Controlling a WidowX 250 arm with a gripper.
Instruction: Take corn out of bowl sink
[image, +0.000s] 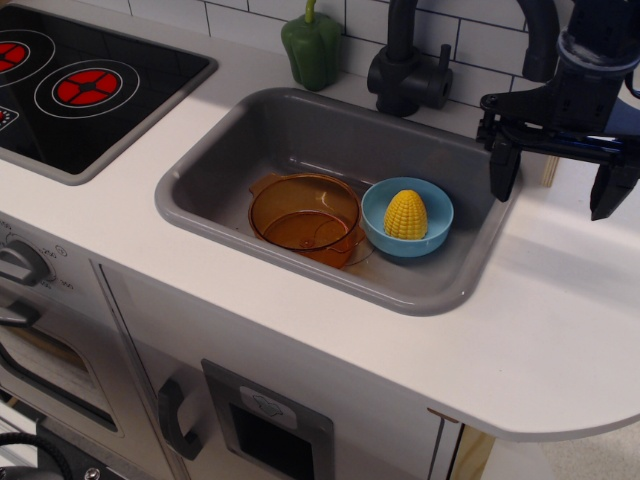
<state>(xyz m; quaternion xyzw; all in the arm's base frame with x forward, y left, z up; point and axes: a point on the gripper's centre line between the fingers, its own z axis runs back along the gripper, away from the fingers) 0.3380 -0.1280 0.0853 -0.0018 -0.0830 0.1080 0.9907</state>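
Note:
The yellow corn (406, 214) stands upright inside the light blue bowl (382, 230), which sits at the right end of the grey sink (200, 205). My gripper (556, 188) hangs open and empty above the sink's right rim, to the right of the bowl and higher than it. Its two black fingers (503, 165) point downward, well apart. Nothing is between them.
A transparent amber pot (305, 214) sits in the sink touching the bowl's left side. The black faucet (405, 70) stands behind the sink. A green pepper (312, 48) stands at the back wall. The black stovetop (80, 85) lies at left. White counter (560, 330) extends right.

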